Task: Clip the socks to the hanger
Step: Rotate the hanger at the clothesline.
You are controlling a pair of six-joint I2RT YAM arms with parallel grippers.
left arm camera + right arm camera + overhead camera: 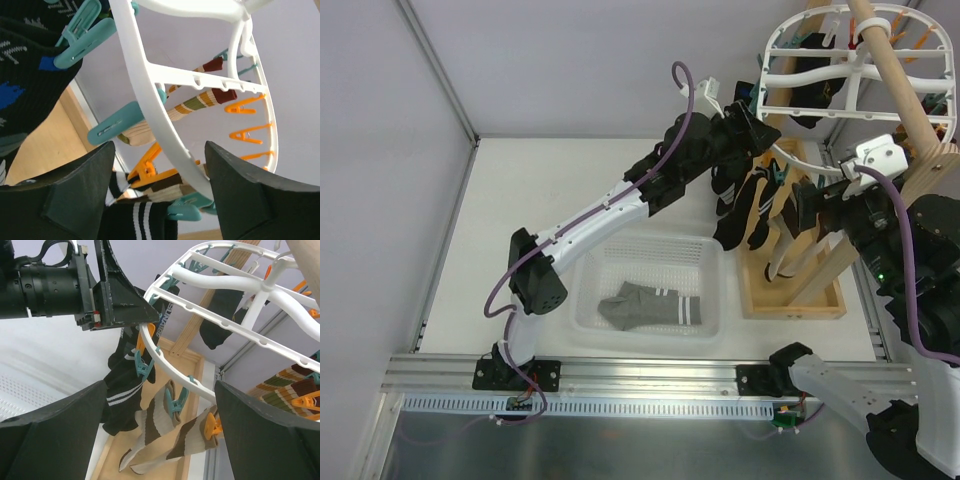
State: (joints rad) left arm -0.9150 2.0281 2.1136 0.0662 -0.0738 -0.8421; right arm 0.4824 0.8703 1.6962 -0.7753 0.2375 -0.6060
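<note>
Wht table, grey walls, many socks.

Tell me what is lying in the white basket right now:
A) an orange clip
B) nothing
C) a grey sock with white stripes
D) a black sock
C: the top view shows a grey sock with two white stripes near its cuff lying on the floor of the basket, with nothing else visible in it.
</note>
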